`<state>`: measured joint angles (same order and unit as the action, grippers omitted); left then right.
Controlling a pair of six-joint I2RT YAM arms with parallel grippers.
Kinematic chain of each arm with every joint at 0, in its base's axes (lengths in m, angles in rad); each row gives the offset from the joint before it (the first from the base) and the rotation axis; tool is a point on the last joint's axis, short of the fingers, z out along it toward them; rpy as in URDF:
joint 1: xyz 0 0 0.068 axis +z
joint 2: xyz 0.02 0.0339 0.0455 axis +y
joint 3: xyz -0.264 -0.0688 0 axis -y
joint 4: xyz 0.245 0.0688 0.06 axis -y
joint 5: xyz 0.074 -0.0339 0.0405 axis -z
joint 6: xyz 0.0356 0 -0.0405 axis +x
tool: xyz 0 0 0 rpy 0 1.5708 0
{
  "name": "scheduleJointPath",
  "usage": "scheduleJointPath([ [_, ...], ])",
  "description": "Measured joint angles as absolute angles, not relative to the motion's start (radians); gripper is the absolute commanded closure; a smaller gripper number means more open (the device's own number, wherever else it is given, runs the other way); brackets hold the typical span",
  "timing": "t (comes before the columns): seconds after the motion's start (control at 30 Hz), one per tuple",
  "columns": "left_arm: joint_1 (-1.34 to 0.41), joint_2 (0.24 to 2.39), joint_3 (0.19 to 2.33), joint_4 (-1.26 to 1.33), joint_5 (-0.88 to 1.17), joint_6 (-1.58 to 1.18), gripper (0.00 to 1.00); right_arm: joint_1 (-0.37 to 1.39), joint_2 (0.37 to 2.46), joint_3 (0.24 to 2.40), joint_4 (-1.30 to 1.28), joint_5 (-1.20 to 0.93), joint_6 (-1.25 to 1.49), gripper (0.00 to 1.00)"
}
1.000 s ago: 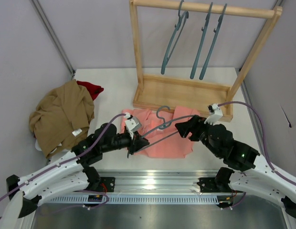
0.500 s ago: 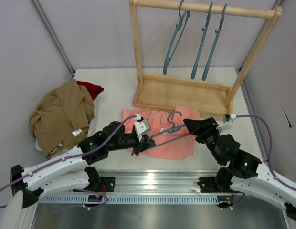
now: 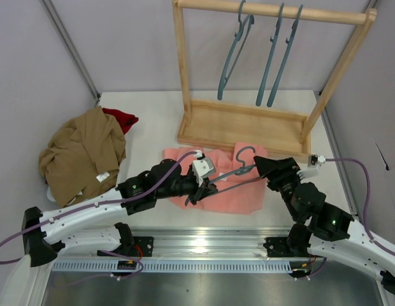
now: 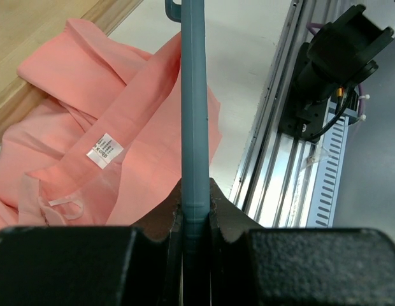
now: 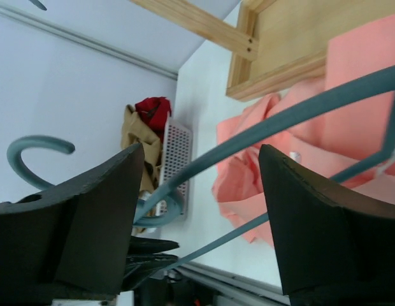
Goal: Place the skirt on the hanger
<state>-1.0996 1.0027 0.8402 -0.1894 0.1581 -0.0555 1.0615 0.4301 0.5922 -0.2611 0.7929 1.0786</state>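
Observation:
The salmon-pink skirt [image 3: 230, 199] lies crumpled on the table in front of the rack, its white label [image 4: 105, 150] showing in the left wrist view. The teal hanger [image 3: 243, 169] is held just above the skirt, hook pointing to the rack. My left gripper [image 3: 199, 190] is shut on the hanger's left end; the teal bar [image 4: 193, 95] runs straight out from between its fingers. My right gripper [image 3: 264, 167] stands open at the hanger's right end. Both hanger bars [image 5: 293, 115] pass between its spread fingers [image 5: 325, 217] without being gripped.
A wooden rack [image 3: 248, 127] stands at the back with three more teal hangers [image 3: 271, 57] on its rail. A tan-brown garment [image 3: 83, 153] and a dark red one [image 3: 121, 118] lie at the left. A metal rail [image 3: 204, 245] runs along the near edge.
The left arm has carried the hanger to the right over the skirt. The right gripper has backed off to the right, staying open around the hanger's end.

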Motion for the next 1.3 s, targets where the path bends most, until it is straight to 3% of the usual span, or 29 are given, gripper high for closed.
scheduleJointPath([
  [0.23, -1.099, 1.02, 0.852, -0.181, 0.166, -0.109, 0.99, 1.061, 0.319, 0.632, -0.366, 0.781, 0.894, 0.16],
  [0.57, -1.095, 1.171, 0.973, -0.222, 0.23, -0.082, 0.99, 1.063, 0.278, 0.673, -0.415, 0.539, 0.546, 0.18],
  [0.9, -1.094, 1.203, 1.045, -0.284, 0.263, -0.023, 0.99, 1.063, 0.364, 0.92, -0.469, 0.467, 0.233, 0.22],
  [1.03, -1.082, 1.24, 1.104, -0.328, 0.302, -0.016, 0.99, 1.063, 0.487, 0.992, -0.468, 0.451, 0.143, 0.24],
  [1.3, -1.061, 1.316, 1.169, -0.344, 0.36, -0.013, 0.99, 1.066, 0.644, 1.032, -0.468, 0.522, 0.06, 0.24],
])
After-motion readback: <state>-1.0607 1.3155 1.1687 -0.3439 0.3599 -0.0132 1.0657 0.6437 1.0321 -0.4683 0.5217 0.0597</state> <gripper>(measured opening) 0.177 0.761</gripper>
